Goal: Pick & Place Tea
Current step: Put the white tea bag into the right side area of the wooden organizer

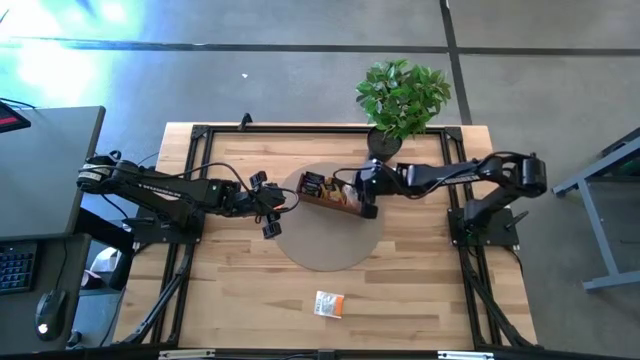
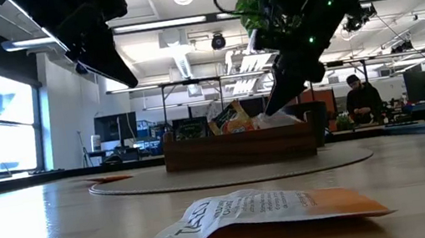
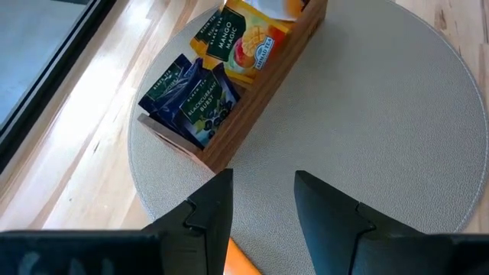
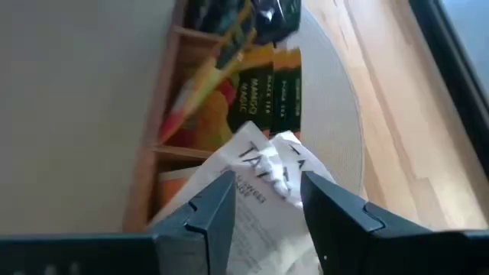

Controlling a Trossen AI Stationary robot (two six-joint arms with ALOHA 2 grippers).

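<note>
A brown wooden tray (image 1: 322, 200) (image 2: 238, 149) stands on a round grey mat (image 1: 330, 245). In the left wrist view it holds black sachets (image 3: 191, 99) and yellow mango sachets (image 3: 241, 42). My right gripper (image 1: 368, 205) (image 4: 267, 195) hangs open over the tray's right end, its fingers either side of crumpled white sachets (image 4: 263, 164). My left gripper (image 1: 270, 210) (image 3: 263, 191) is open above the mat's left edge, left of the tray. One white-and-orange sachet (image 1: 329, 304) (image 2: 260, 209) lies flat near the table's near edge. An orange sachet (image 2: 108, 179) (image 3: 238, 261) lies below the left gripper. My right gripper comes slanting down from the table's right, its open fingers (image 4: 206, 210) flanking the top of a white sachet (image 4: 260, 179) that stands in the tray's end compartment. I cannot tell whether the fingers touch it.
A potted green plant (image 1: 402, 95) stands at the table's far edge, just behind the right arm. Black frame rails (image 1: 190, 180) run along the table's left and right sides. Bare wood lies between the mat and the near edge, around the lone sachet.
</note>
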